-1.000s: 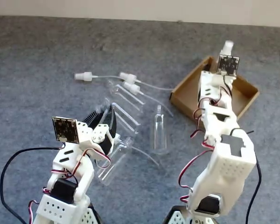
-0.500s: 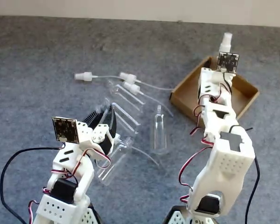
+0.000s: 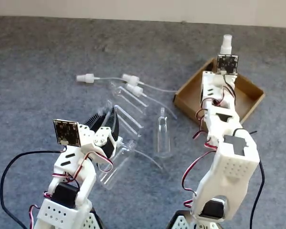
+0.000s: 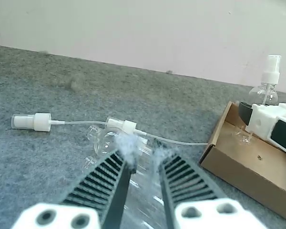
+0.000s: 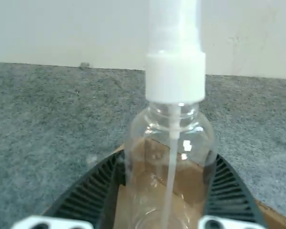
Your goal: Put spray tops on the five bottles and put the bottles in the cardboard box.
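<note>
My right gripper (image 5: 166, 164) is shut on a clear bottle (image 5: 169, 138) that carries a white spray top (image 3: 226, 44). It holds the bottle upright over the far side of the cardboard box (image 3: 248, 98). My left gripper (image 4: 140, 155) sits low over a cluster of clear bottles (image 3: 126, 102) lying on the table. Its fingers are closed with nothing between them. Another bare bottle (image 3: 162, 132) lies between the two arms. Three loose spray tops (image 3: 86, 78) (image 3: 130, 79) (image 3: 135, 89) with long tubes lie beyond the cluster.
The table is covered in grey carpet (image 3: 43, 109). A pale wall (image 4: 133, 28) runs behind the table's far edge. The box floor (image 4: 257, 164) shows bare cardboard.
My right gripper has carried the capped bottle a little farther away over the box. The left arm and the loose bottles and tops have stayed put.
</note>
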Available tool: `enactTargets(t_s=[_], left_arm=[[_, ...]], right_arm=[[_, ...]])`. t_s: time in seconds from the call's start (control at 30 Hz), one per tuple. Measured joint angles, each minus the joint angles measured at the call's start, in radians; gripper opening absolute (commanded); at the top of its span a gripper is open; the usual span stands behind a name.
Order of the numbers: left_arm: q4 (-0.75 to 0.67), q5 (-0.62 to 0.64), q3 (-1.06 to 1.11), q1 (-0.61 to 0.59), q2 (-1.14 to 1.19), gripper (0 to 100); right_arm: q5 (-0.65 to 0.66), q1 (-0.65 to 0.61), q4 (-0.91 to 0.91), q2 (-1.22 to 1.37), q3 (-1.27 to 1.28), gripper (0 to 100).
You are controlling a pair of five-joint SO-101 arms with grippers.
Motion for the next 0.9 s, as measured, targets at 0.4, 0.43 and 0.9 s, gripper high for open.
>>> enactTargets(t_s=[0.4,0.43,0.9], left_arm=[[0.000,0.000,0.000,0.000,0.000,1],[0.000,0.000,0.000,0.000,0.000,1],[0.000,0.000,0.000,0.000,0.000,1]], right_arm=[[0.005,-0.003,0.009,0.005,0.052,29.2],[0.005,-0.003,0.009,0.005,0.052,29.2],[0.005,-0.003,0.152,0.005,0.052,29.2]])
